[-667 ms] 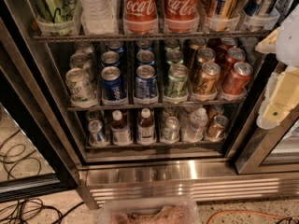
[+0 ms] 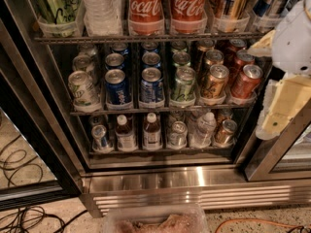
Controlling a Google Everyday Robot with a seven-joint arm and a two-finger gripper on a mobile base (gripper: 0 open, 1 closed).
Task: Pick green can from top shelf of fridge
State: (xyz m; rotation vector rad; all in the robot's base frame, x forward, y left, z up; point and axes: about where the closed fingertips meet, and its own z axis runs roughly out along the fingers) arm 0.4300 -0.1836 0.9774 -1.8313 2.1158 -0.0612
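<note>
The green can (image 2: 51,4) is tall and pale green with black script. It stands in a clear bin at the far left of the top shelf (image 2: 155,37), its top cut off by the frame. Beside it on that shelf are a water bottle (image 2: 99,6) and two red Coca-Cola cans (image 2: 145,6). The fridge (image 2: 194,178) is open toward me, with a shiny steel base. My gripper (image 2: 282,101), white and cream, hangs at the right edge beside the middle shelf, far right of the green can and lower than it.
The middle rack holds rows of short cans (image 2: 151,84), the bottom rack small bottles and cans (image 2: 151,130). A black door frame (image 2: 34,130) slants down the left side. A glass door frame (image 2: 277,154) stands at the right. Cables (image 2: 19,159) lie on the floor.
Almost nothing differs. The gripper stays at the right edge of the view, and the cans on the shelves have not moved.
</note>
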